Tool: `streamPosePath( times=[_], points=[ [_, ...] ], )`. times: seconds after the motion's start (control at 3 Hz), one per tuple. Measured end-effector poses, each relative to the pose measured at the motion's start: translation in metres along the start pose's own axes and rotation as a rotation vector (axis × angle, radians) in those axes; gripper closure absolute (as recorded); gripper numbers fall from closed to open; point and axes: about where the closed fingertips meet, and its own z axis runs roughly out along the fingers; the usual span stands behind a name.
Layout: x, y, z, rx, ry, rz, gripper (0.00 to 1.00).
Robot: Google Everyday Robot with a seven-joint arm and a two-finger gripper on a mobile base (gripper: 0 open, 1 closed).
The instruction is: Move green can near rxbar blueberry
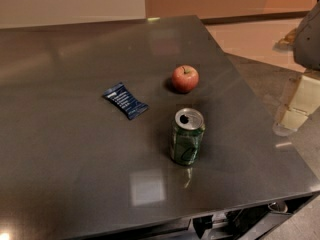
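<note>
The green can (187, 136) stands upright on the dark grey table (65, 149), right of centre and towards the front, its silver top showing the pull-tab hole. The rxbar blueberry (125, 100), a flat dark blue wrapper with white lettering, lies to the can's left and a little further back, about a can's length away. My gripper (296, 106), pale under a grey arm, hangs at the right edge of the view, beyond the table's right edge, well apart from the can and holding nothing.
A red apple (185, 78) sits just behind the can, right of the bar. The table's right edge runs diagonally close to the gripper. The front edge is near the bottom, with dark hardware (235, 221) below it. Pale floor lies at the back right.
</note>
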Motion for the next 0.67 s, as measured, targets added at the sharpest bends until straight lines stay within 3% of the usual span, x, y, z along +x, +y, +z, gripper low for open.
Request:
streamPosePath(
  times=[0.33,0.67],
  points=[
    [-0.001,0.0,-0.001,0.004,-0.002,-0.001,0.0],
    [-0.016,0.0,0.004,-0.014,-0.076,-0.026,0.0]
  ],
)
